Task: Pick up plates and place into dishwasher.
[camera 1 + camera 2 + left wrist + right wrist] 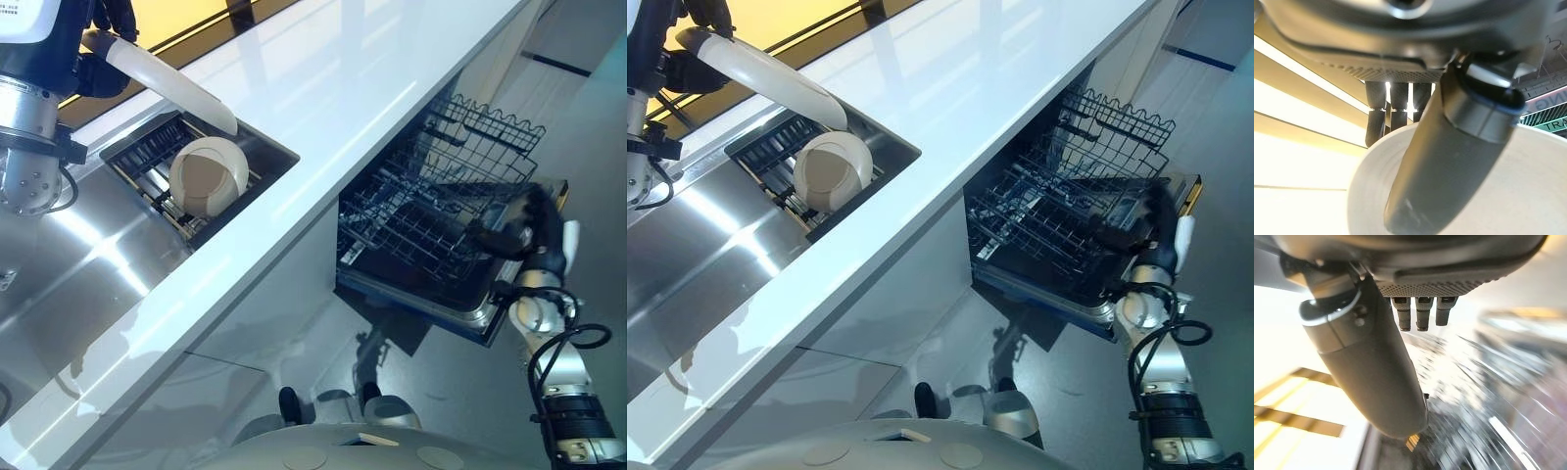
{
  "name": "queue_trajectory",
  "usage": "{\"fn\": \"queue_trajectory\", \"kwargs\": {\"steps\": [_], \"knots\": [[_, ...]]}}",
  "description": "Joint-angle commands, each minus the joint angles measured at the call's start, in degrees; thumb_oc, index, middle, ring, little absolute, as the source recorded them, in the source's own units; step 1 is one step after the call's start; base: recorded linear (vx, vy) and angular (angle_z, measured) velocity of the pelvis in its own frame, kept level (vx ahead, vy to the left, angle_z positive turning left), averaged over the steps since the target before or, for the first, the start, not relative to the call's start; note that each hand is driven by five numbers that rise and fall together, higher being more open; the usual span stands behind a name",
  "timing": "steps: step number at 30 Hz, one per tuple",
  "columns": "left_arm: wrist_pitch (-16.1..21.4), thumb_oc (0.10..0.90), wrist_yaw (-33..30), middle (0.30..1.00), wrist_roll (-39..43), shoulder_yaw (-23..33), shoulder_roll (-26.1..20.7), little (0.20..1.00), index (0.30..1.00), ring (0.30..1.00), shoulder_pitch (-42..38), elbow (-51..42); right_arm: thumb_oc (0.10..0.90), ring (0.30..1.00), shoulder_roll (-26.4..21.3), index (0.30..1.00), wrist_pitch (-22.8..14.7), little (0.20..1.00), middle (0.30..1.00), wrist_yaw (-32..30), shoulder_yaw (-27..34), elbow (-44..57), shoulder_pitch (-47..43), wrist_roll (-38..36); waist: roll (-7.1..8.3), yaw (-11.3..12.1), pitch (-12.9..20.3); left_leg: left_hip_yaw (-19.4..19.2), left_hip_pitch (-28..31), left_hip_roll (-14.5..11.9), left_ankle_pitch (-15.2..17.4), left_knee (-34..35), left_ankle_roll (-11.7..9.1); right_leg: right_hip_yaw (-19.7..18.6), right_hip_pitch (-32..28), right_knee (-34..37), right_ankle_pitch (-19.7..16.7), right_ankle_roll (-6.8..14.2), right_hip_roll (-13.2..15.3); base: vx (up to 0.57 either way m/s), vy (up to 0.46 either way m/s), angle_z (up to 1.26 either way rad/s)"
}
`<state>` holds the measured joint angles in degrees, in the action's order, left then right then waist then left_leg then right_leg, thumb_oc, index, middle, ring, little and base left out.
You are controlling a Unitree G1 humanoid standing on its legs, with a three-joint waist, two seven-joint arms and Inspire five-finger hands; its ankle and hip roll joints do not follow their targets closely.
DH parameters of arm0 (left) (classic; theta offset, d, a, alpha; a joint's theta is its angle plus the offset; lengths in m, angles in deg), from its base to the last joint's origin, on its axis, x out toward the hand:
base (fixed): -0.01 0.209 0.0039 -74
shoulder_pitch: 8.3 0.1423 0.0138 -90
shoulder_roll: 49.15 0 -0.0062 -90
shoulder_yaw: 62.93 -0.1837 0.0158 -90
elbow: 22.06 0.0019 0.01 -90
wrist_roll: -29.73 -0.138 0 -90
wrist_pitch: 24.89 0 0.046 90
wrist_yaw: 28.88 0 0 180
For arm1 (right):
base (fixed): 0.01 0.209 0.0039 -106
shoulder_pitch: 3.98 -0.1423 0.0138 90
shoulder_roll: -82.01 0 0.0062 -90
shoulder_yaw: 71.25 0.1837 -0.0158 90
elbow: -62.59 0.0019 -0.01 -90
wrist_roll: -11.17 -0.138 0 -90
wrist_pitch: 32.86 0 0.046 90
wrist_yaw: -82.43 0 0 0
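White worktop (pixel 323 108) runs over a steel sink (pixel 69 255) and an open dishwasher (pixel 1068 225) w/ its rack pulled out. Plate (pixel 171 78) is held up above the sink, pinched at the rim by left robot hand (pixel 1444 161), thumb on one face, fingers behind, prob. lifted for the carry to the rack. A bowl (pixel 206 176) stands in the sink rack. Right robot hand (pixel 514 230) is moving fast by the dishwasher rack edge; can't tell its finger state.

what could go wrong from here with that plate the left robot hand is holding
The left robot hand pinches the white round plate only at its rim, high over the steel sink; it may slip and drop. Lowering it carelessly could strike the cream bowl in the black drying rack. The dishwasher's dark wire rack lies far across the white counter.
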<state>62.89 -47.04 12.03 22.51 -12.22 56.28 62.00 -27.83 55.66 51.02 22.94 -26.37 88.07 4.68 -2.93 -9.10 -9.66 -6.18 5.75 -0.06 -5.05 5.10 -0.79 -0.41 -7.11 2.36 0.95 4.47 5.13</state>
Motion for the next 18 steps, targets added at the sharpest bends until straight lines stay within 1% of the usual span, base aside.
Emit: {"fn": "queue_trajectory", "kwargs": {"steps": [1,3,5,7,8,9,10,13,15,18], "knots": [[-0.1,0.1,-3.2,0.3,0.1,1.3,0.3,0.2,0.3,0.3,-9.3,3.6,0.8,0.9,-8.9,0.9,-14.0,0.9,0.9,1.8,0.7,11.6,-11.6,6.2,-0.14,2.3,6.4,0.4,1.8,4.9,8.0,-0.1,1.7,1.2,4.0,-5.5,1.5,2.0,-5.2,-0.06,-0.003,-0.04],[-0.1,0.1,-2.7,0.3,1.1,0.3,1.4,0.2,0.3,0.3,-10.5,3.4,0.8,0.9,-10.1,0.9,-13.7,0.9,0.9,9.3,-2.2,13.9,-14.9,3.5,0.06,2.8,6.4,0.5,1.4,4.9,7.3,-0.1,1.5,1.6,4.3,-5.4,1.2,1.8,-5.1,-0.07,-0.009,-0.04],[0.2,0.1,-2.4,0.3,2.7,-0.3,2.4,0.2,0.3,0.3,-10.9,2.9,0.8,0.9,-10.4,0.9,-12.1,0.9,0.9,15.1,-5.0,15.8,-16.9,1.6,0.27,3.4,6.7,0.9,1.4,4.9,7.8,-0.1,1.5,2.0,3.9,-5.2,2.0,1.8,-5.0,0.0,0.0,-0.02],[1.3,0.1,-2.1,0.3,7.0,-1.1,4.4,0.2,0.3,0.3,-11.2,2.6,0.8,0.9,-9.9,0.9,-9.2,0.9,0.9,21.3,-9.2,17.6,-20.1,-0.5,0.5,4.0,6.8,1.2,1.0,4.9,6.9,-0.1,1.4,2.6,4.0,-5.2,1.5,1.5,-5.0,-0.03,-0.005,0.02],[1.6,0.1,-2.0,0.3,7.7,-1.2,5.0,0.2,0.3,0.3,-11.2,2.6,0.8,0.9,-9.5,0.9,-8.6,0.9,0.9,22.6,-10.2,17.5,-20.9,-0.7,0.58,4.1,6.9,1.3,1.0,4.9,6.9,-0.1,1.4,2.7,3.9,-5.2,1.5,1.4,-4.9,-0.01,-0.006,0.05],[2.2,0.1,-1.8,0.3,9.9,-1.8,6.8,0.2,0.3,0.3,-11.7,2.3,0.8,0.9,-8.6,0.9,-7.9,0.9,0.9,23.1,-12.3,17.1,-22.7,-0.6,0.7,4.5,7.0,1.5,1.0,4.9,6.8,-0.1,1.4,3.1,3.8,-5.2,1.6,1.3,-4.9,0.0,-0.007,0.06],[2.4,0.1,-1.7,0.3,10.8,-2.0,7.3,0.2,0.3,0.3,-11.8,2.2,0.8,0.9,-8.3,0.9,-7.7,0.9,0.9,23.1,-12.8,17.0,-23.3,-0.6,0.72,4.6,7.0,1.6,0.9,4.9,6.7,-0.1,1.3,3.2,3.7,-5.1,1.6,1.2,-4.9,0.01,-0.007,0.12],[2.7,0.1,-1.4,0.3,13.9,-3.4,11.9,0.2,0.3,0.3,-12.9,0.9,0.8,0.9,-4.7,0.9,-6.5,0.9,0.9,21.9,-16.8,15.8,-27.6,1.4,0.9,5.6,7.2,2.2,0.9,4.8,6.6,-0.1,1.3,4.0,3.4,-5.1,1.9,0.9,-4.8,0.01,-0.01,0.17],[2.9,0.1,-1.1,0.3,15.0,-4.0,14.7,0.2,0.3,0.3,-13.5,0.0,0.8,0.9,-2.0,0.9,-5.6,0.9,0.9,21.2,-18.8,14.9,-29.7,2.6,1.02,6.2,7.2,2.5,1.0,4.9,6.7,-0.2,1.4,4.4,3.2,-5.0,2.0,0.8,-4.7,0.02,-0.012,0.17],[3.2,0.1,-1.4,0.3,14.9,-4.7,17.9,0.2,0.3,0.3,-13.8,-1.7,0.8,0.9,0.9,0.9,-4.2,0.9,0.9,20.5,-21.3,14.7,-32.0,3.0,1.17,6.8,7.2,2.9,1.1,5.1,6.8,-0.2,1.5,4.8,2.9,-4.9,2.1,0.7,-4.5,0.01,-0.003,0.08]]}}
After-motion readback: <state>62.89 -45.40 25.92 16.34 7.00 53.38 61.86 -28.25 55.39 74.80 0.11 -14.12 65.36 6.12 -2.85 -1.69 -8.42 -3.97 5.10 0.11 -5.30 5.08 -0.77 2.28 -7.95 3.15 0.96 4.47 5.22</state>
